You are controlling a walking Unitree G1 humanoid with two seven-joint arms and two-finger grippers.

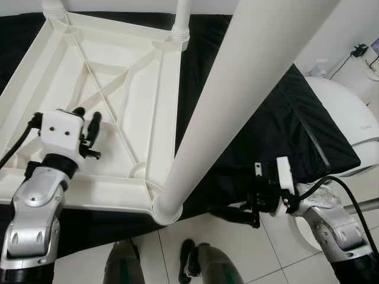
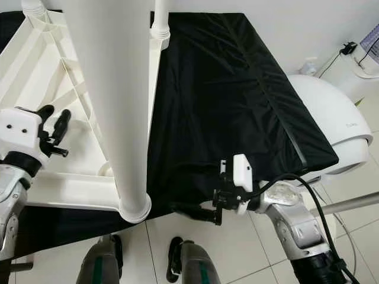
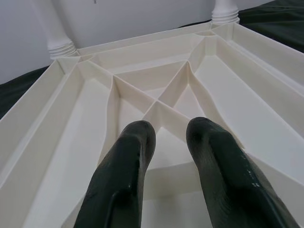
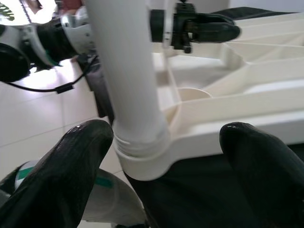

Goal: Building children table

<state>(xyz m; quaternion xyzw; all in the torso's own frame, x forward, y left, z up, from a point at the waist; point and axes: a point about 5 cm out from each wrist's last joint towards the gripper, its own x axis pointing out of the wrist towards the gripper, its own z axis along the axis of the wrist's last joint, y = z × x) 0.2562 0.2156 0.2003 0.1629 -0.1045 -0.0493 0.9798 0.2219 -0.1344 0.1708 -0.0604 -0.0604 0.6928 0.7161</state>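
A white plastic children's table (image 1: pixel 71 192) lies upside down on a black cloth, its ribbed underside (image 3: pixel 156 102) facing up. One long white leg (image 1: pixel 237 100) stands in the near right corner socket (image 1: pixel 167 210) and rises toward me. Two more legs (image 1: pixel 182 18) (image 3: pixel 54 28) stand at the far corners. My left gripper (image 1: pixel 87 113) hovers open above the ribs near the left side, nothing between its fingers (image 3: pixel 123 161). My right gripper (image 4: pixel 166 137) is open low by the near corner, both fingers to the right of the leg's base, level with its collar.
The black cloth (image 2: pixel 237 89) covers a low surface whose edge drops off to the right. A white rounded object (image 2: pixel 331 118) stands against it on the right, with cables at the wall (image 1: pixel 358 52). Tiled floor (image 2: pixel 249 254) and my own legs (image 2: pixel 195 266) lie below.
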